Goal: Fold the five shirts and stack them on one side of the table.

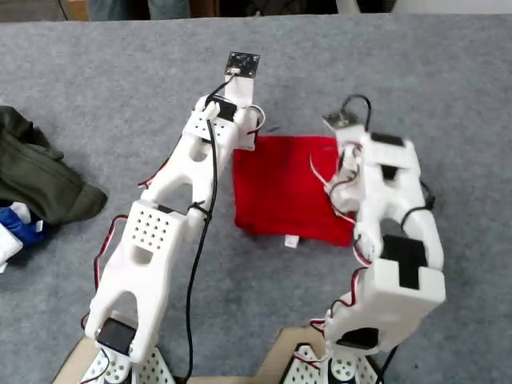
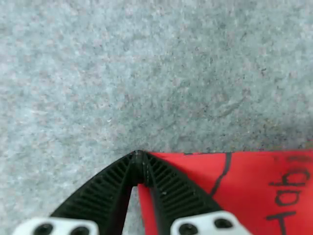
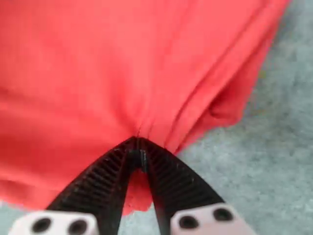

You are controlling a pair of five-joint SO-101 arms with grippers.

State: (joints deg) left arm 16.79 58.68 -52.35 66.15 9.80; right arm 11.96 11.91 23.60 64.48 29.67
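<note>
A red shirt (image 1: 284, 188), folded into a rough square with a white tag at its near edge, lies on the grey table in the middle of the high view. My left gripper (image 2: 139, 157) is at the shirt's far left corner (image 2: 244, 191), shut on the cloth's edge. My right gripper (image 3: 138, 143) is at the shirt's right side, shut on the red cloth (image 3: 98, 63), which puckers into folds at the fingertips. In the high view both wrists cover their own fingers.
A dark olive garment (image 1: 40, 172) lies bunched at the table's left edge, with blue and white clothes (image 1: 16, 228) just in front of it. Grey felt (image 1: 416, 72) stretches open to the far side and the right.
</note>
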